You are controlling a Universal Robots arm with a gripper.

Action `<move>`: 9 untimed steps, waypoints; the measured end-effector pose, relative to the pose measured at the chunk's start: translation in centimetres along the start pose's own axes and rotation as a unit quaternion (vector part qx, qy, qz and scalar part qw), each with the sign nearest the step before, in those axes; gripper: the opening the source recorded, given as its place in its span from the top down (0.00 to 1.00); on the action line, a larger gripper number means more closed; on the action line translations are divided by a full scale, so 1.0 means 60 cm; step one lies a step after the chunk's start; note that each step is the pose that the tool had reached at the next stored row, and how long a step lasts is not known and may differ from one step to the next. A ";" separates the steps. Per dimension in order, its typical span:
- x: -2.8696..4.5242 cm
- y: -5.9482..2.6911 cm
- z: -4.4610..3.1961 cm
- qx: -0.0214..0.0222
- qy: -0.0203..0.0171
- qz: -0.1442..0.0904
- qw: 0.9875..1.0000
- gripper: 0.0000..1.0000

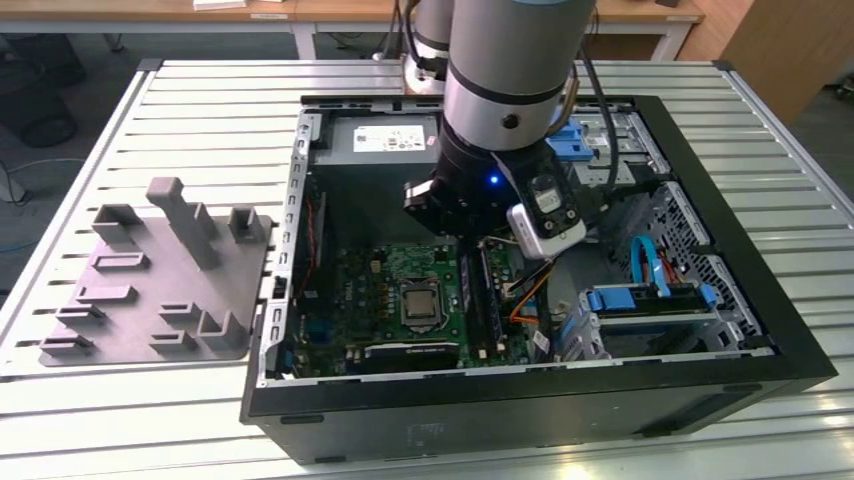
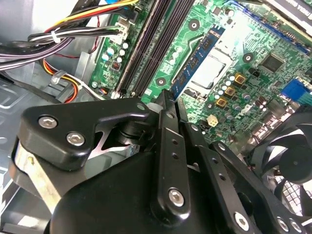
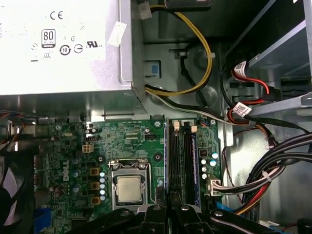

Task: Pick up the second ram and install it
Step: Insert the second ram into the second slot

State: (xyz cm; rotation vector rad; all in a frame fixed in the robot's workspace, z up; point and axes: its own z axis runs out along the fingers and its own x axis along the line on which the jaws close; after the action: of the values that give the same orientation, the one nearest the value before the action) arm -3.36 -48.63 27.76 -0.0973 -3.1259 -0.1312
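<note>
We see the gripper point(image 2: 168, 105) closed on the second ram point(image 2: 197, 61), a thin stick with blue label held on edge between the 2 fingers, hanging just above the motherboard point(image 3: 131, 146) beside its slot rails point(image 3: 183, 156). We judge the main risk to be misalignment: in the second wrist view the stick runs close to the rails yet sits off toward the processor socket point(image 3: 129, 187), so pressing down there could strike board components or jam on a rail edge. The cable bundle point(image 3: 273, 156) near the rails could also snag. In the exterior view the arm point(image 1: 501, 90) stands nearly vertical inside the open computer case point(image 1: 747, 300), wrist low over the board.
</note>
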 end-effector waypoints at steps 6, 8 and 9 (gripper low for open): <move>-0.001 0.000 0.005 0.000 0.000 0.000 1.000 0.86; -0.002 0.000 0.007 0.000 0.000 0.000 1.000 0.86; -0.002 -0.001 0.008 0.000 0.000 0.000 1.000 0.86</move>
State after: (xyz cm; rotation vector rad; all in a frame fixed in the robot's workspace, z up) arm -3.26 -48.63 27.28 -0.0974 -3.1259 -0.1311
